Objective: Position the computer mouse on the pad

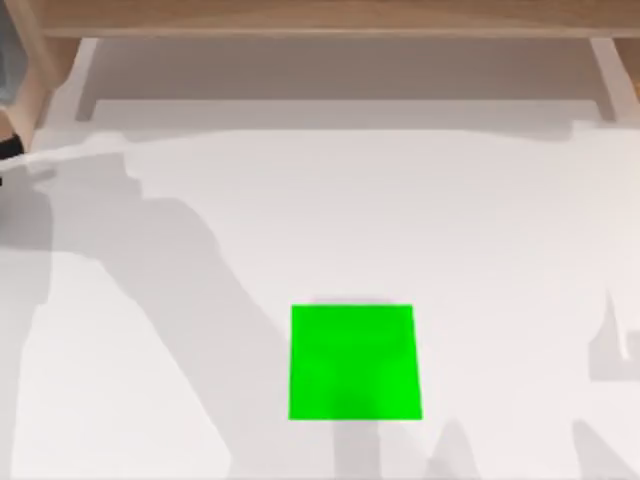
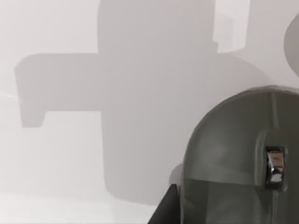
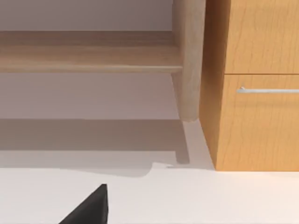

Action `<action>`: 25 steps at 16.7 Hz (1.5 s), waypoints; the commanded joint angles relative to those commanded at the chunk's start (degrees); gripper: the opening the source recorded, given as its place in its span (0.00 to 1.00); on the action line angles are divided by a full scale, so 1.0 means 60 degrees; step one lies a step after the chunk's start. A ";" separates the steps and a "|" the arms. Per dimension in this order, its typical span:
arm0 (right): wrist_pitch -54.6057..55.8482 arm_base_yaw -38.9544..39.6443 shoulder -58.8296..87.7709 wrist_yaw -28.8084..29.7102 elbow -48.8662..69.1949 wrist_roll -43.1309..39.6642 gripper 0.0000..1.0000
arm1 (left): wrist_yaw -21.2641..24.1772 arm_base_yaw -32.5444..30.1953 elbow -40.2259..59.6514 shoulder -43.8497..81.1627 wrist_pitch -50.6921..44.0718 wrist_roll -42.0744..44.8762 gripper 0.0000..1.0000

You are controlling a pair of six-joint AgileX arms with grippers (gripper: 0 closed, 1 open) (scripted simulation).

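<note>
green pad (image 1: 354, 362): flat bright square, plain, in the lower middle of the top view; lies on the white worktop (image 1: 480, 230) with nothing on it.
computer mouse (image 2: 243, 163): dark grey, smooth rounded shell with a small shiny scroll wheel (image 2: 275, 167); seen very close in the left wrist view, above the pale worktop, with a broad grey shadow on the surface behind it.
mouse and pad: well apart; no green shows around the mouse in the left wrist view.
left claw (image 2: 164, 207): a black wedge of it sits just beside the mouse's edge; cannot tell whether it is wide, narrow or clamped on the mouse.
left arm (image 1: 8, 148): a dark bit at the far left edge of the top view, upper half.
right claw (image 3: 88, 207): a black tip over the white worktop; cannot tell its state.
beyond the right claw: a light wooden leg (image 3: 189, 60), a wooden rail (image 3: 88, 51), and an orange-brown cabinet (image 3: 257, 42) with a silver drawer handle (image 3: 268, 90).
worktop shadows: long grey bands from the upper left of the top view down toward the pad.
</note>
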 joint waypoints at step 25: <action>0.0000 0.0000 0.0000 0.0000 0.0000 0.0000 1.00 | 0.0234 -0.0658 0.2576 -0.1276 -0.3170 -0.0632 0.00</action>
